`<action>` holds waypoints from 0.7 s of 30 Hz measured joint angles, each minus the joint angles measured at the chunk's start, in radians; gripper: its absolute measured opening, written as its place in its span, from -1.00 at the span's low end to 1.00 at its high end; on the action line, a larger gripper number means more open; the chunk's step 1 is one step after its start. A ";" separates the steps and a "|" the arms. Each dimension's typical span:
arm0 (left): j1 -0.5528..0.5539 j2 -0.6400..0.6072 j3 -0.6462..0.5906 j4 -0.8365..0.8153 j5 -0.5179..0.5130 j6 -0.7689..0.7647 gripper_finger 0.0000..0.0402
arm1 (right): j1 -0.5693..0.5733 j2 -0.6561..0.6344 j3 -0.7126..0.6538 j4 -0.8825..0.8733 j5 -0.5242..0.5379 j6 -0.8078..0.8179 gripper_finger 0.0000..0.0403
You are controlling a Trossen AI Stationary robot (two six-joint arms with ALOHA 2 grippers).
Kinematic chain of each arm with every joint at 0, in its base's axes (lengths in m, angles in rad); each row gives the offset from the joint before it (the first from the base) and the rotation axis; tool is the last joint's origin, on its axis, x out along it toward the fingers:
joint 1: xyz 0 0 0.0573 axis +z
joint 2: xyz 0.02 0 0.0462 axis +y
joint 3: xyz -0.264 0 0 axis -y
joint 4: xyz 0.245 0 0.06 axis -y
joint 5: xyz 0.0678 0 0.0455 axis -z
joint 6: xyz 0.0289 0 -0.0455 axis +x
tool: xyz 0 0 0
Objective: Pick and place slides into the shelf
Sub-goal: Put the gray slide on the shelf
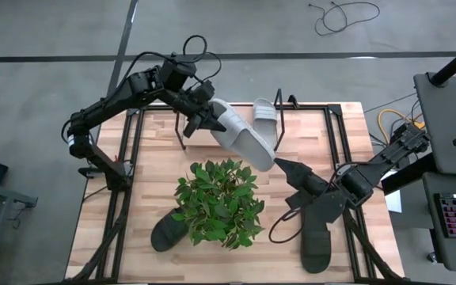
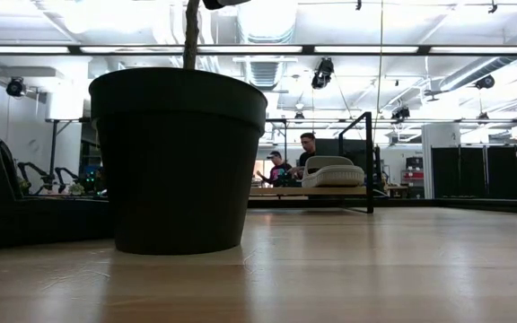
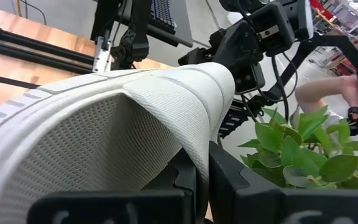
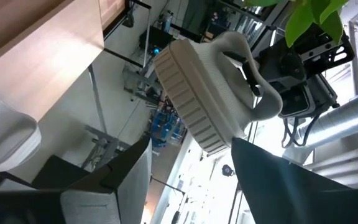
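Observation:
My left gripper is shut on a light grey slide held in the air between the shelf and the plant. The slide's free end points at my right gripper, which is open; its fingers stand on either side of that end. A second grey slide lies on the black rod shelf at the table's far side, and it also shows in the low view. One black slide lies on the table near left, another near right. My left gripper pinches the slide's wide strap between its two fingers, one finger under the strap by the footbed and one outside. The slide is lifted clear of the table and stretches away from the fingers toward the right arm. My right gripper: I cannot tell whether a finger touches the slide's free end.
A green leafy plant in a dark pot stands mid-table, just near of the held slide. The shelf's upright loops rise at the far edge. People sit in the room beyond the table.

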 joint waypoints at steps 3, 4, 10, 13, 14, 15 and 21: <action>0.000 0.000 0.000 0.006 -0.023 0.018 -1.00 | 0.000 0.001 0.000 0.026 -0.004 -0.003 0.07; 0.001 0.002 0.000 0.015 -0.025 0.018 -1.00 | 0.000 0.001 0.000 0.027 -0.006 -0.004 0.07; 0.001 0.005 0.000 0.046 -0.022 0.015 -1.00 | -0.001 0.001 -0.001 0.031 -0.052 -0.006 0.07; 0.000 0.005 0.000 0.050 -0.018 0.015 -1.00 | -0.010 0.001 -0.001 0.031 -0.056 -0.006 0.07; 0.000 0.005 0.000 0.049 -0.017 0.013 -1.00 | -0.012 0.001 -0.001 0.032 -0.056 -0.006 0.07; 0.000 0.005 0.000 0.048 -0.016 0.004 -1.00 | -0.015 0.001 -0.001 0.032 -0.056 -0.006 0.07; -0.008 0.013 -0.005 0.052 -0.015 -0.011 -1.00 | -0.041 0.002 -0.001 0.047 -0.076 -0.006 0.07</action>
